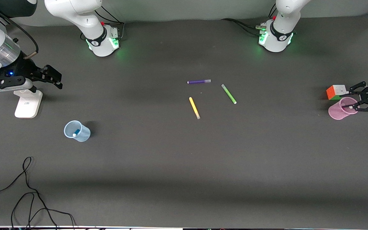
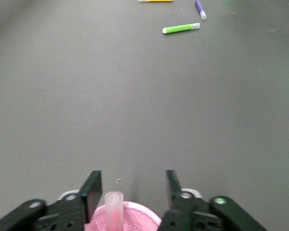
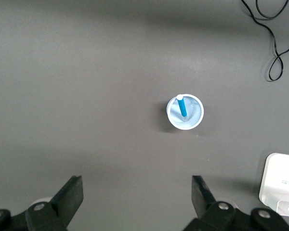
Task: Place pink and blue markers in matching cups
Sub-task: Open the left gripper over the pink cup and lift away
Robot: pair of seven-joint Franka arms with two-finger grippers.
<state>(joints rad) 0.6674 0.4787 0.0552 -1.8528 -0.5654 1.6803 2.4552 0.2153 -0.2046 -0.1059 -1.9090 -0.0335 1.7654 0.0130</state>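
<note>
My left gripper (image 1: 356, 104) is hanging released over the pink cup (image 1: 340, 110), at 3 o'clock, with the pink marker (image 2: 113, 210) standing inside. My right gripper (image 1: 55, 78) is waiting released at 9 o'clock, and the blue marker (image 3: 182, 106) is standing in the blue cup (image 1: 76, 131).

Blue marker (image 1: 75, 133) in one cup (image 1: 77, 131), pink marker (image 2: 113, 210) in the other cup (image 1: 340, 110) — three loose pens (image 1: 195, 108) between.

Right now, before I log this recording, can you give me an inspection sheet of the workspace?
Surface: dark grey table.
Job's things: blue marker stands in the blue cup; pink marker stands in the pink cup.
Clutter: purple pen, green pen, yellow pen mid-table; puzzle cube beside the pink cup; white stand.
Grippers: left gripper over the pink cup, fingers open around the marker; right gripper open, above the table.
Cables: black cable near the front camera.
Surroundings: two other white robot arms at the back edge of the table.
</note>
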